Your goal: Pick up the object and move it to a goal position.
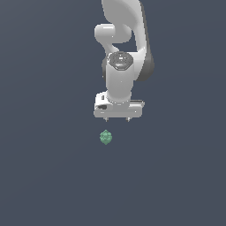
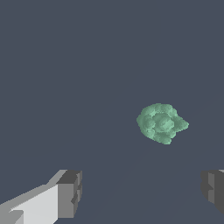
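Green lump (image 1: 106, 137) sits alone on the bare worktop (image 1: 44, 176), just below the gripper (image 1: 117, 119) in the exterior view. Fingers (image 2: 68, 194) are spread wide, holding nothing. I'd center over the lump before dropping, since it's off-center in the wrist view. No containers anywhere.

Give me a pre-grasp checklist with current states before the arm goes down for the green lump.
1. Hand open: ok, fingers spread wide in the wrist view.
2. Nothing held: ok, gap between fingers is bare.
3. Green lump visible in both views: ok.
4. Lump between the fingers: not ok, in the wrist view it lies clear of them; in the exterior view it sits below the hand, toward that view's left.
5. Path clear: ok, nothing else near the lump.
6. Goal position: cannot tell, no marker shows.
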Controlling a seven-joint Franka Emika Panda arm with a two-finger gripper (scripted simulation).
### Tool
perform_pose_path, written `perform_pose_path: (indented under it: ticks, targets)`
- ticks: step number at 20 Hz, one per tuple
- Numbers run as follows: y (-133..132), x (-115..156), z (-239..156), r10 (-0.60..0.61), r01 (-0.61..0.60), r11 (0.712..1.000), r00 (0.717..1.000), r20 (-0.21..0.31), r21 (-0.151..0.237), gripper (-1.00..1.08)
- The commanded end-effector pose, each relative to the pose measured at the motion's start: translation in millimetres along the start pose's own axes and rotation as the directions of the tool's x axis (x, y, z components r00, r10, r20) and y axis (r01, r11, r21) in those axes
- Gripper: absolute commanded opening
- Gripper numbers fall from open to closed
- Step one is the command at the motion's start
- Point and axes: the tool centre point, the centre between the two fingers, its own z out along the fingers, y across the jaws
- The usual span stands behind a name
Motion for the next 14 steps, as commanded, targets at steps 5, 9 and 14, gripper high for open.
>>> perform_pose_path:
  ticks: [5,9,14]
  targets:
    - [4.3,1.4,-3.9,-0.002,0.002,1.0,1.0,-0.004,-0.01,1.0]
    - [13.1,4.1,-12.6,0.001,-0.001,1.0,1.0,-0.011,-0.03,1.0]
    - [14.2,4.3,-14.3,0.006,-0.007,0.999,1.0,-0.013,-0.033,1.0]
